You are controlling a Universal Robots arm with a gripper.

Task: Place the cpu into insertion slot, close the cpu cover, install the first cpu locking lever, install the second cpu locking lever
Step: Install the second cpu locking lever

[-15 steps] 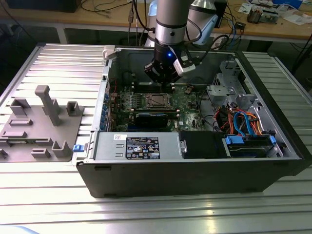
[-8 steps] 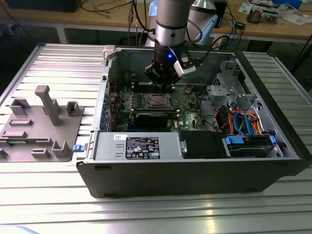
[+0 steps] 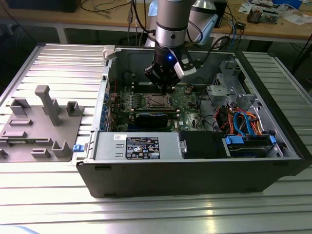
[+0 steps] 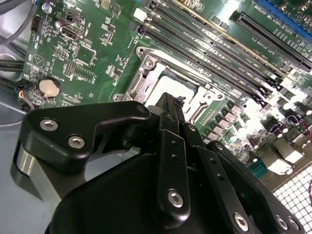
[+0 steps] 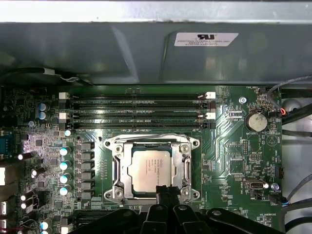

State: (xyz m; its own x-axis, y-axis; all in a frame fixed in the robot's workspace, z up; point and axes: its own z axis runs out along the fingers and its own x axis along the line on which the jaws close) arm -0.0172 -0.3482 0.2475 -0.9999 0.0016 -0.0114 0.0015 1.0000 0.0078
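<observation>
The gripper (image 5: 168, 191) hangs clenched, holding nothing, right at the edge of the cpu cover (image 5: 152, 142), closed over the seated cpu (image 5: 151, 169).

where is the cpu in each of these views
Exterior view: the cpu sits in the motherboard socket, just below the gripper.
First wrist view: cpu lies inside the cpu cover, just beyond the fingers.
Second wrist view: cpu peeks out past the fingers.
Shared landmark: the coin battery.
</observation>
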